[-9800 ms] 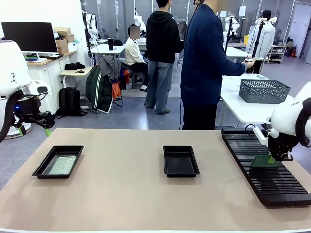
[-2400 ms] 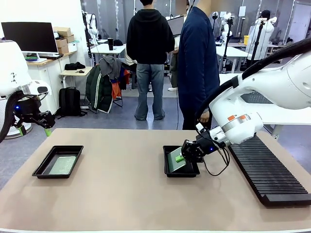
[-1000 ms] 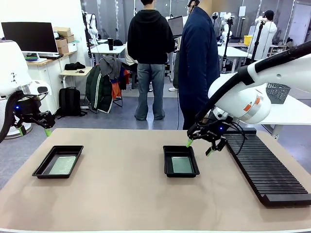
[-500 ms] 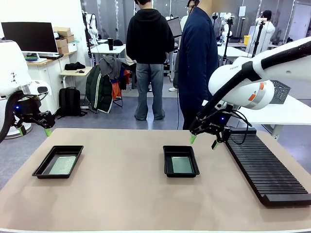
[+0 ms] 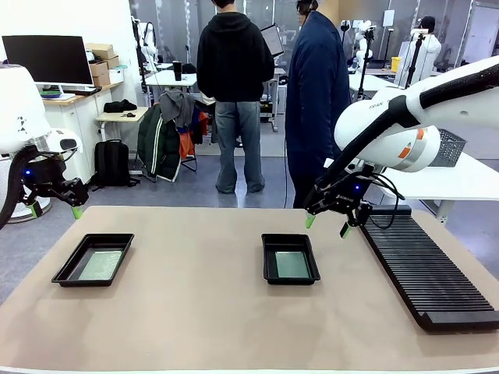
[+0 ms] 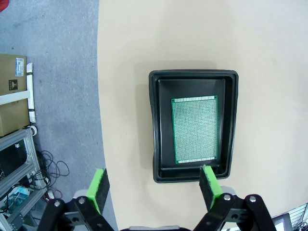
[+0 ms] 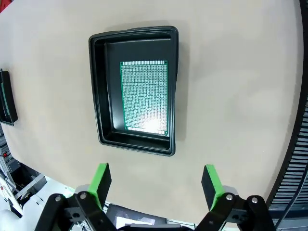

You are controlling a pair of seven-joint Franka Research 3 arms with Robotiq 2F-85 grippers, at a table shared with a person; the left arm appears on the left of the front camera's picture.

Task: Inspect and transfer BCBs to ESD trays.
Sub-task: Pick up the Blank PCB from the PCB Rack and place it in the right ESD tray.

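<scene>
Two black ESD trays (image 5: 92,259) (image 5: 290,258), two pale-green BCBs (image 5: 102,264) (image 5: 291,264), one in each tray, one long black slotted rack (image 5: 425,273), two robot grippers (image 5: 54,209) (image 5: 327,226), two people standing beyond the table (image 5: 234,327)

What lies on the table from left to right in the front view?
Left ESD tray holding a BCB → middle ESD tray holding a BCB → right gripper above the table, jaws open → long black slotted rack.
</scene>
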